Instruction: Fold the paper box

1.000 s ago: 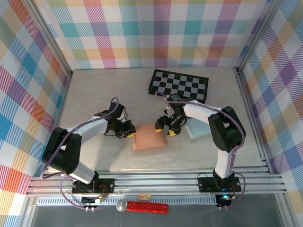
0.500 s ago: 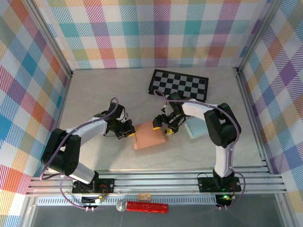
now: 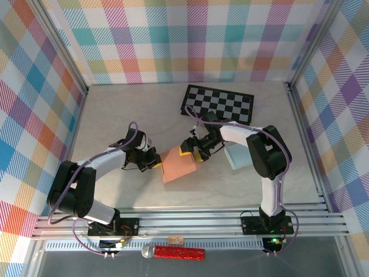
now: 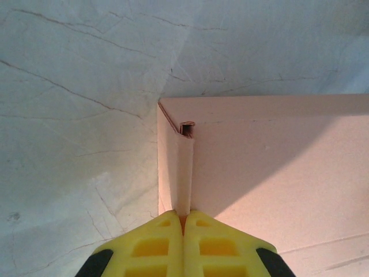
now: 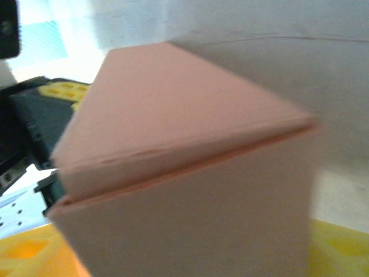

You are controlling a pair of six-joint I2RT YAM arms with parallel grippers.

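Note:
The pink paper box (image 3: 176, 165) lies partly folded in the middle of the table, turned at an angle. My left gripper (image 3: 151, 160) is at its left edge. In the left wrist view the yellow fingers (image 4: 155, 245) are shut on a narrow upright flap (image 4: 184, 173) of the box (image 4: 271, 173). My right gripper (image 3: 191, 151) is at the box's upper right corner. In the right wrist view the box (image 5: 190, 190) sits between the yellow fingers (image 5: 340, 248), and its two panels meet in a ridge; the grip point is hidden.
A black-and-white checkerboard (image 3: 218, 104) lies at the back of the table. A light blue pad (image 3: 237, 156) rests under the right arm. A red glittery object (image 3: 179, 252) lies in front of the rail, off the table.
The right gripper has moved left and slightly back, and the box has turned and shifted left with it. The left gripper has stayed at the box's left edge, its arm drawn slightly back.

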